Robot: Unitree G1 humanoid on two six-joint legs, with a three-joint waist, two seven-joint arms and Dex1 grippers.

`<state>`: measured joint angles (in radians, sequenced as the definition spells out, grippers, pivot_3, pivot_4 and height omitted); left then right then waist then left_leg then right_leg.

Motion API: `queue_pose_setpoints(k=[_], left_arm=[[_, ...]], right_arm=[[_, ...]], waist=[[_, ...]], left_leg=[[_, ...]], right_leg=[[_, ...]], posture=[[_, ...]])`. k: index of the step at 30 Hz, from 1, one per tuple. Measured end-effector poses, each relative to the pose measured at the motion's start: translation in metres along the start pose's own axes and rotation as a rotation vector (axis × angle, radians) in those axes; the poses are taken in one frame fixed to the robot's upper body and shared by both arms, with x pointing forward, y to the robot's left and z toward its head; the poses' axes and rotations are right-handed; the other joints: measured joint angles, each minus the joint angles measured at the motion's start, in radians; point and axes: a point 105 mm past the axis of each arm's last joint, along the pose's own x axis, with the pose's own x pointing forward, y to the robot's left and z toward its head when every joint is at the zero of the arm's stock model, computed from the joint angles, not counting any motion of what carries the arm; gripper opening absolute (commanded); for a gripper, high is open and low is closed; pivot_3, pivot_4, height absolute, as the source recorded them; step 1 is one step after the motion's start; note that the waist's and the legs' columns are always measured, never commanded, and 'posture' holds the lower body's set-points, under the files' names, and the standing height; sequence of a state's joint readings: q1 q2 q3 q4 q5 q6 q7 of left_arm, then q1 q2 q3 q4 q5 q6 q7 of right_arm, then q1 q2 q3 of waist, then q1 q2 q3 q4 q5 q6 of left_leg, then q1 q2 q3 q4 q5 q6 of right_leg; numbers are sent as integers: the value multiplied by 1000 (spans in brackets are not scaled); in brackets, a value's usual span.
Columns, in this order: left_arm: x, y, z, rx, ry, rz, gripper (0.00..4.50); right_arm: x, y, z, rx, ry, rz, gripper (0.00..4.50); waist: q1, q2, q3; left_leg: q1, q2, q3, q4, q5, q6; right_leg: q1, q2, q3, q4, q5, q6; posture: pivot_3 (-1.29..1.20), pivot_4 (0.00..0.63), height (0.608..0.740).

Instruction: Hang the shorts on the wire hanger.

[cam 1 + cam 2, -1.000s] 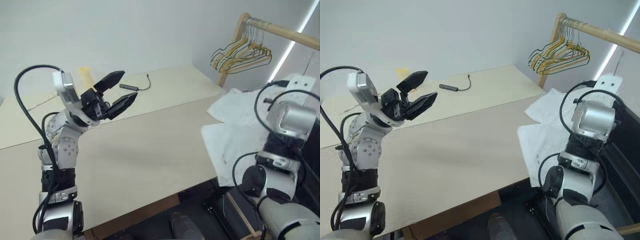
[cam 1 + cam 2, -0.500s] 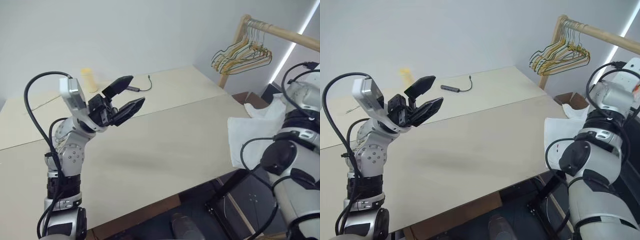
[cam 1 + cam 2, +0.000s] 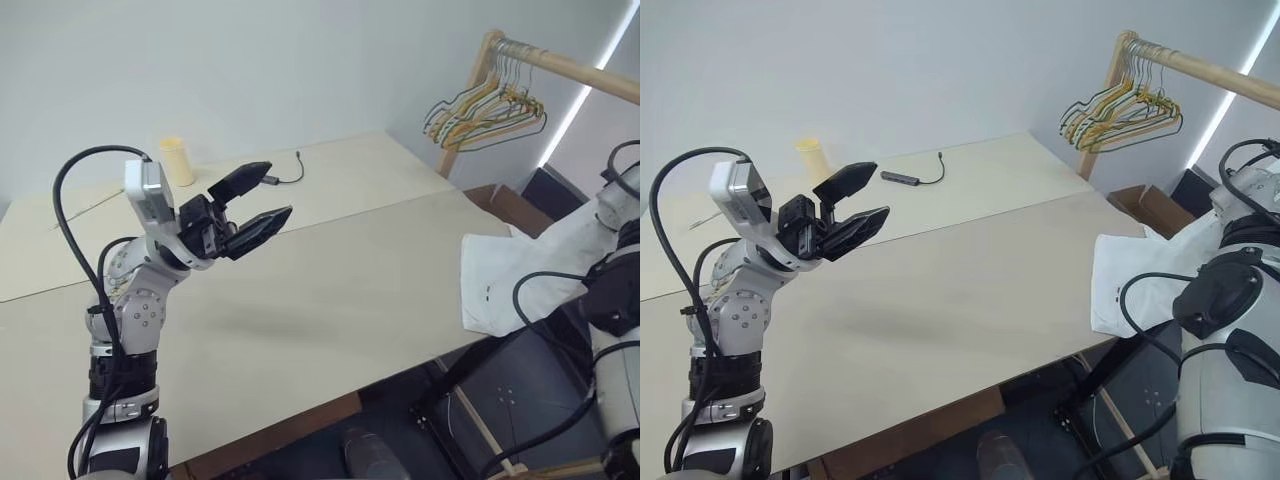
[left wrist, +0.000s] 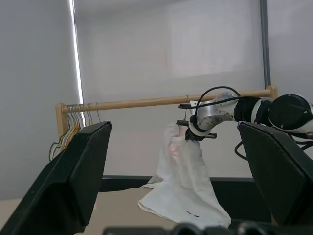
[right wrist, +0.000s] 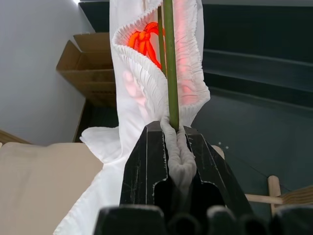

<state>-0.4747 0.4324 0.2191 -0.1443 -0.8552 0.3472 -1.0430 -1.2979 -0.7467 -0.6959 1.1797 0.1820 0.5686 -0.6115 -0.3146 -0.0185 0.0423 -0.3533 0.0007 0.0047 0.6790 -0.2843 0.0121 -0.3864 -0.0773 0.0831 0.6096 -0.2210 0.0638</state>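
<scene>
While clamped, shorts (image 5: 146,93) overhang right pincer (image 5: 173,147).

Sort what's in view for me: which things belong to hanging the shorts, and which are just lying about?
Job:
- white soft fabric shorts, pinched at the waistband
- thin grey-olive wire hanger, gripped with the waistband
- right pincer, shut on both
- left pincer, open

Lying about:
- bunch of coloured hangers on wooden rail
- yellow cup
- black cable
- cardboard box

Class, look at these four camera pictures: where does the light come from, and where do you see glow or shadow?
Head views: a bright strip of daylight stands behind the wooden rail; a soft shadow lies on the table under the left gripper. Left wrist view: another bright strip beside grey blinds. Right wrist view: the shorts, pinched with the wire hanger by the right gripper, show a knotted orange-red drawstring inside the waistband.
</scene>
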Motion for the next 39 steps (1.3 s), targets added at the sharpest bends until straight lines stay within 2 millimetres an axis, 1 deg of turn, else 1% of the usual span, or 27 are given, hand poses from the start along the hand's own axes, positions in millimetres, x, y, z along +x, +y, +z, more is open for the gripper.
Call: queue_pose_setpoints(k=[3, 5, 6, 10, 16, 18, 21, 23, 25, 28, 30, 31, 33, 34, 35, 37, 39], left_arm=[[0, -1, 1, -7, -14, -12, 4500], [1, -3, 3, -15, -26, -21, 4500], [1, -3, 3, -16, -29, -25, 4500], [1, -5, 5, -20, -38, -40, 4500], [2, -9, 6, -19, -41, -59, 4500], [2, -9, 6, -19, -43, -59, 4500], [2, -10, 7, -16, -43, -61, 4500], [2, -10, 6, -16, -41, -59, 4500], [1, -10, 6, -13, -40, -53, 4500], [1, -9, 7, -11, -42, -42, 4500], [1, -9, 8, -9, -43, -38, 4500], [0, -9, 8, -7, -45, -36, 4500], [0, -8, 8, -7, -45, -35, 4500], [0, -8, 9, -7, -45, -32, 4500], [-2, -8, 9, -6, -39, -25, 4500], [-10, -6, 7, 3, -6, 1, 4500], [-21, -1, 4, 24, 50, 53, 4500]], right_arm=[[0, 0, -1, -20, -3, -7, 100], [1, -1, -1, -28, -1, -11, 829], [1, -2, -3, -29, 5, -15, 1075], [4, -5, -11, -73, 14, -40, 2418], [2, -2, -9, -178, -44, -71, 4481], [1, -1, -7, -215, -72, -92, 4481], [-4, -2, 2, -279, -154, -147, 4481], [-9, -3, 15, -336, -249, -206, 4481], [-22, -1, 35, -421, -429, -281, 4481], [-48, 18, 58, -496, -682, -298, 4481], [-65, 38, 64, -537, -833, -214, 4481], [-73, 51, 63, -563, -900, -153, 4481], [-87, 78, 52, -634, -991, -10, 4481], [-93, 91, 42, -671, -1010, 70, 4481], [-98, 106, 29, -726, -1023, 164, 4481], [-108, 129, 2, -830, -1029, 336, 4481], [-118, 147, -35, -954, -986, 564, 4481]], waist=[[-1, 0, 0], [-1, 0, 0], [-1, 0, 0], [-1, 0, 0], [-2, 0, 0], [-1, 0, 0], [0, 0, 0], [1, 0, 0], [1, 0, 0], [-2, 1, 0], [-2, 0, 0], [-4, 0, 0], [-6, 0, 0], [-6, 0, 0], [-6, 0, 0], [-6, 1, 0], [-2, 0, 0]], left_leg=[[0, 0, 1, 0, 0, 0], [0, 0, 1, 0, 0, 0], [0, 0, 1, 0, 0, 0], [1, 0, 1, 0, 0, 0], [1, 0, 2, 0, 0, 0], [1, 0, 2, 0, 0, 0], [1, 0, 2, 0, 0, 0], [0, 0, 2, 0, 0, 0], [0, 0, 2, 0, 0, 0], [1, 0, 3, 0, 0, 0], [1, 0, 3, 0, 0, 0], [1, 0, 3, 1, 0, 0], [2, 0, 3, 1, 0, 0], [2, 0, 3, 1, 0, 0], [2, 0, 3, 1, 0, 0], [2, 0, 2, 1, 0, 0], [5, 0, 0, 1, 0, 0]], right_leg=[[0, 0, 1, 0, 0, 0], [0, 0, 1, 0, 0, 0], [0, 0, 1, 0, 0, 0], [0, 0, 2, 1, 0, 0], [0, 0, 2, 1, 0, 0], [0, 0, 2, 1, 0, 0], [0, 0, 2, 1, 0, 0], [-1, 0, 2, 1, 0, 0], [-1, 0, 3, 1, 0, 0], [-2, 0, 4, 2, 0, 1], [-2, 1, 4, 2, 1, 1], [-1, 1, 5, 2, 1, 2], [-1, 1, 5, 2, 1, 2], [-1, 1, 6, 2, 2, 2], [-1, 1, 6, 2, 2, 2], [-1, 2, 6, 3, 2, 2], [-3, 2, 4, 3, 2, 2]], posture=[[-214, 0, 740], [-213, 0, 740], [-213, 0, 740], [-212, 0, 740], [-210, 0, 740], [-206, 0, 740], [-202, 0, 740], [-203, 0, 740], [-203, 0, 740], [-201, 0, 740], [-201, 0, 740], [-201, 0, 740], [-188, 0, 740], [-188, 0, 740], [-181, 0, 740], [-175, 0, 740], [-158, 0, 740]])
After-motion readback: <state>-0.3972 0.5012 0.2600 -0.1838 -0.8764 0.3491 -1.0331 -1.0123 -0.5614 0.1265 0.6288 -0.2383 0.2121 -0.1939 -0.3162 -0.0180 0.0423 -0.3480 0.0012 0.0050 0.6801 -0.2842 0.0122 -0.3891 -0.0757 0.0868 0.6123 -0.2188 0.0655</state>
